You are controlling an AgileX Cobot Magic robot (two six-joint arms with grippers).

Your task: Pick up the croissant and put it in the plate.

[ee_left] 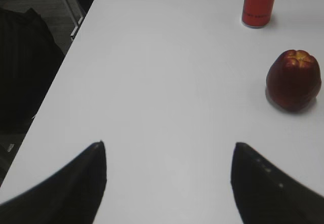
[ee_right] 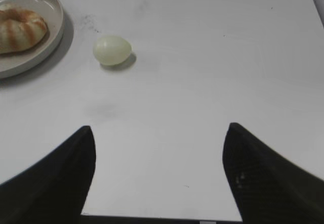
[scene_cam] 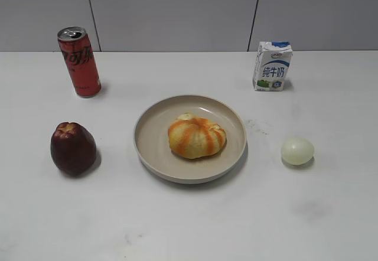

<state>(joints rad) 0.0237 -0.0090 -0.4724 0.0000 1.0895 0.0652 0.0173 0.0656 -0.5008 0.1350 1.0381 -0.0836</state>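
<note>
The croissant (scene_cam: 196, 136), a lumpy bun with orange and pale yellow stripes, lies inside the beige plate (scene_cam: 153, 149) at the table's middle. Both also show at the top left of the right wrist view: the croissant (ee_right: 20, 29) and the plate (ee_right: 53, 16). My left gripper (ee_left: 169, 148) is open and empty above bare table near the left edge. My right gripper (ee_right: 158, 130) is open and empty above the table's front edge, well right of the plate. Neither gripper shows in the exterior view.
A dark red fruit (scene_cam: 72, 147) (ee_left: 293, 80) stands left of the plate. A red can (scene_cam: 79, 61) (ee_left: 259, 2) stands at the back left, a milk carton (scene_cam: 272, 66) at the back right. A pale egg (scene_cam: 297, 150) (ee_right: 112, 49) lies right of the plate.
</note>
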